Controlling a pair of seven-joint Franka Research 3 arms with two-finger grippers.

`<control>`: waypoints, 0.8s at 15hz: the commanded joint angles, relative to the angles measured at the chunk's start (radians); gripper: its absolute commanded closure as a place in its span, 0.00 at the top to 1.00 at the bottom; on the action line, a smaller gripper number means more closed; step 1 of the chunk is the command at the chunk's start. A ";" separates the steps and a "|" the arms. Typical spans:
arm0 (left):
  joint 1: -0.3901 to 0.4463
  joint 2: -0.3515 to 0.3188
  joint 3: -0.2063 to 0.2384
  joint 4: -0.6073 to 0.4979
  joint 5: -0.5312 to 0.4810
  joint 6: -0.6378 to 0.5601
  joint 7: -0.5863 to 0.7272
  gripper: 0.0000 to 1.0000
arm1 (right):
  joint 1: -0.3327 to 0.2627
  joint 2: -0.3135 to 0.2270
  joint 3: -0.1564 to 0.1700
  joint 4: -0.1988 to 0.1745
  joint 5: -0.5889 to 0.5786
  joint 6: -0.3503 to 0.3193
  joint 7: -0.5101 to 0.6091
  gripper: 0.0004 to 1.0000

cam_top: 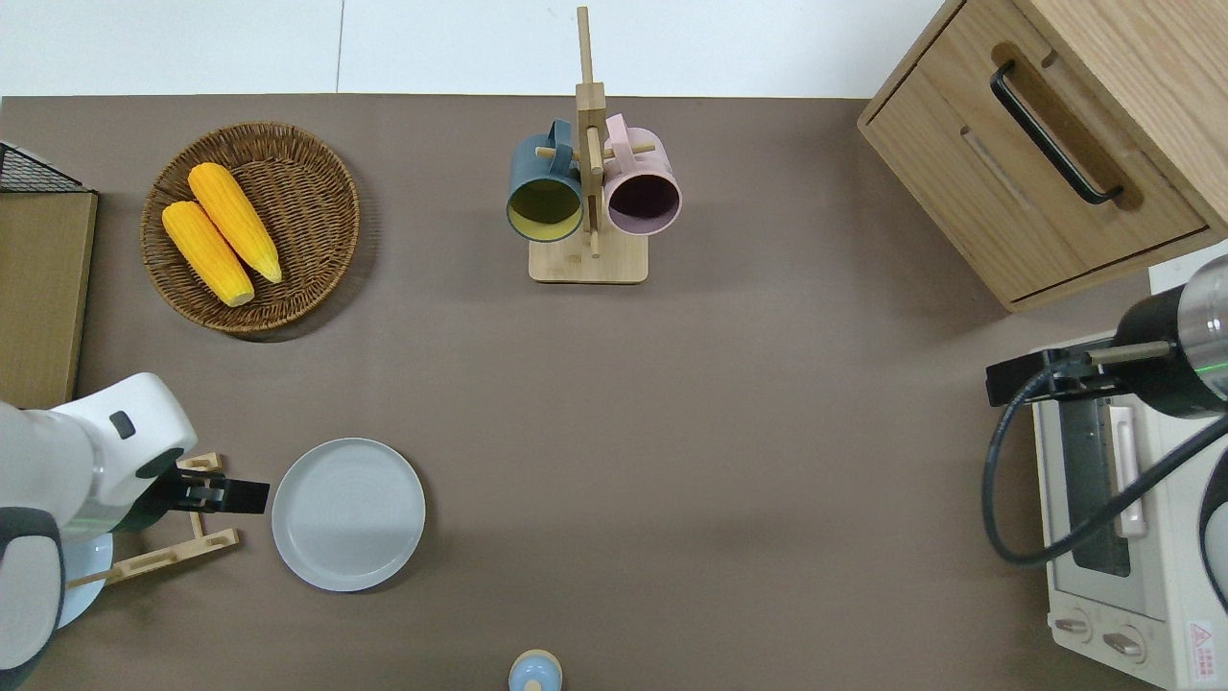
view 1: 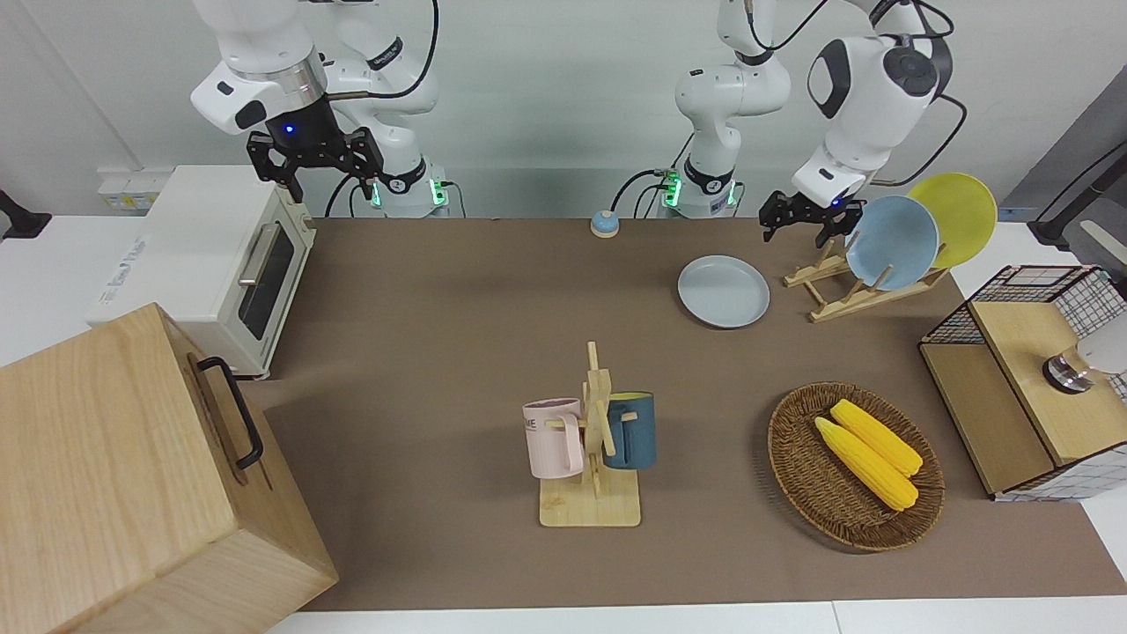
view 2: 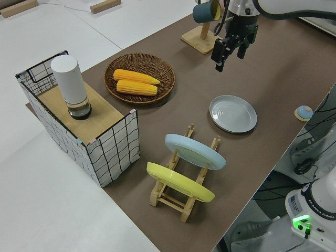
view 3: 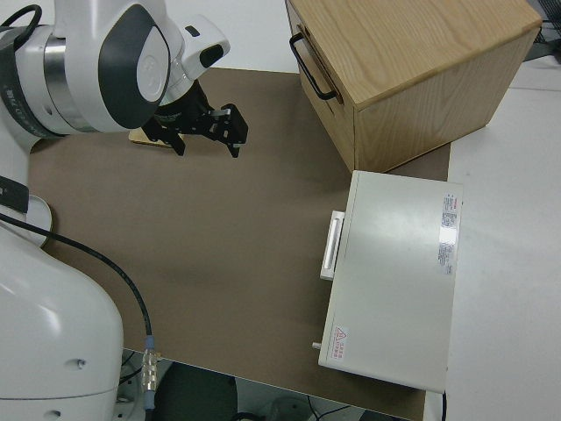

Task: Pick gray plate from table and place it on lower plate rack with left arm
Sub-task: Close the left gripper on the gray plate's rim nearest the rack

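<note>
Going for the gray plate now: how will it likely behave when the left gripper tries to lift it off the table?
The gray plate lies flat on the table, its low rim offering little to pinch, so the left gripper may slip. It looks rigid and probably light. Its smooth surface suggests it would slide rather than tip if nudged.

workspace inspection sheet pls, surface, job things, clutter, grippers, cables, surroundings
surface: table with brown cover, nothing spilled seen.
job's things: gray plate lies flat on the table beside the lower plate rack; rack holds a blue plate and a yellow plate.
clutter: mug stand with two mugs, basket with two corn cobs, wire crate, small bell.
grippers: left gripper open, over the rack's end beside the plate; right arm parked, right gripper open.
cables: black cable over the toaster oven.
surroundings: wooden cabinet.
</note>
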 commanded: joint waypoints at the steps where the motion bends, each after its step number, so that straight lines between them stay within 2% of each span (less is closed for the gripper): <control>1: -0.017 -0.095 -0.004 -0.202 -0.011 0.150 -0.016 1.00 | -0.007 -0.002 0.007 0.006 0.007 -0.014 0.000 0.99; 6: -0.018 -0.099 -0.005 -0.343 -0.012 0.305 -0.016 1.00 | -0.007 -0.002 0.007 0.006 0.007 -0.014 0.000 0.99; 12: -0.034 -0.081 -0.005 -0.418 -0.017 0.428 -0.016 1.00 | -0.007 -0.002 0.007 0.006 0.007 -0.014 0.000 0.99</control>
